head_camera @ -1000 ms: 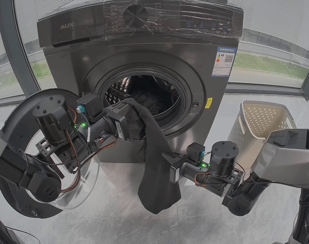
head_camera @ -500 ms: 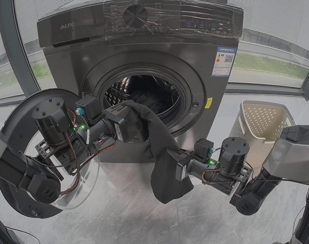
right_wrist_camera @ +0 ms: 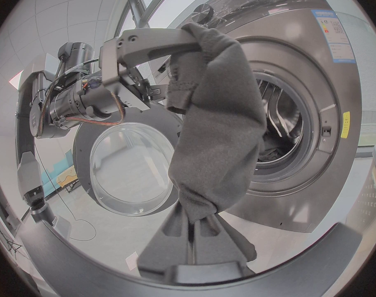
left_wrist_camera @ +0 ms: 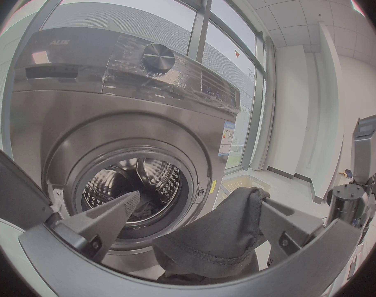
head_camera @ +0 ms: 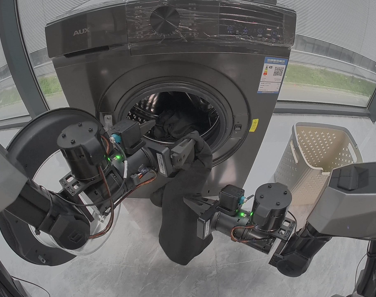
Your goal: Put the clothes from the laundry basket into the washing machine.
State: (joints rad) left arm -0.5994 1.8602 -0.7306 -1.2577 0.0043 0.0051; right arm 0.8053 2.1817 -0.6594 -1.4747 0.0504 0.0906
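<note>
The left tool sits in front of the round opening of the washing machine, with its jaws spread wide and gripping nothing. A dark grey garment is draped over the tip of one of its fingers, the one farther from the open door. The cloth only hangs there, hooked over that finger. The other finger is bare and points toward the drum.

From that finger the garment falls down the front of the machine, below the lip of the opening. Its lower end hangs loose above the floor.

The right tool is lower, in front of the machine's base. It is clenched on the garment partway down its length, with a fold of cloth pinched between the closed fingers. The garment is therefore hung from the left tool above and gripped by the right tool below, and it is still outside the drum.

Other dark clothes lie inside the drum. The laundry basket stands on the floor to the right of the machine, well apart from both tools.
</note>
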